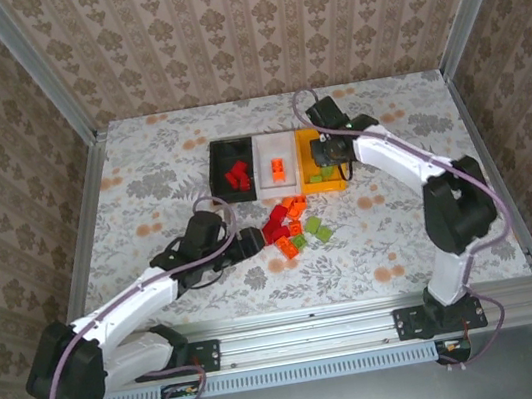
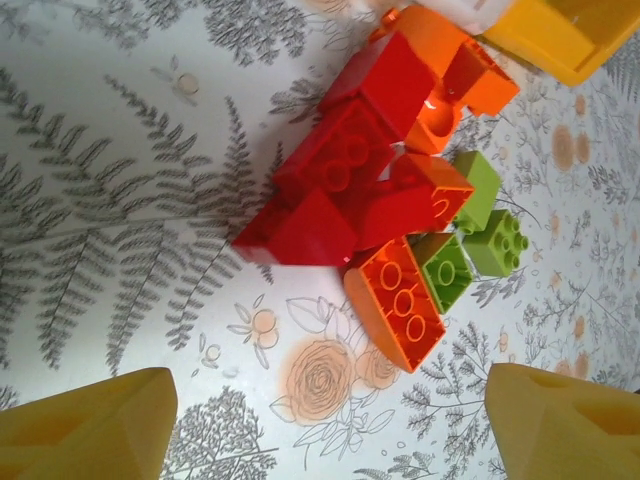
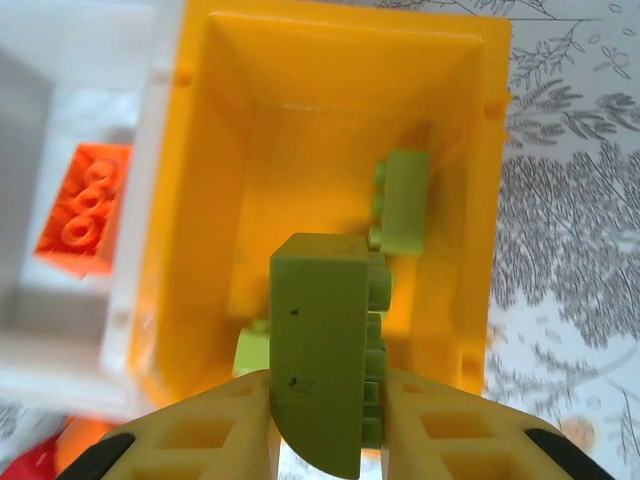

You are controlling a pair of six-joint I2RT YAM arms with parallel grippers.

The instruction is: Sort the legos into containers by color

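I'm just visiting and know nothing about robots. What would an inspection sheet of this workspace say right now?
Surface: table covered with a floral cloth.
Job's things: black bin holds red bricks; white bin holds an orange brick; yellow bin holds green bricks; a mixed loose pile lies in front of the bins.
Clutter: nothing seen.
Grippers: left gripper open, beside the pile; right gripper shut on a green brick above the yellow bin.
Cables: purple cables loop along both arms.
Surroundings: patterned walls, metal frame rail.

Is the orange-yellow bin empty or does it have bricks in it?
Not empty. Two light green bricks lie on the orange-yellow bin's floor; the right gripper holds a third green brick over it.
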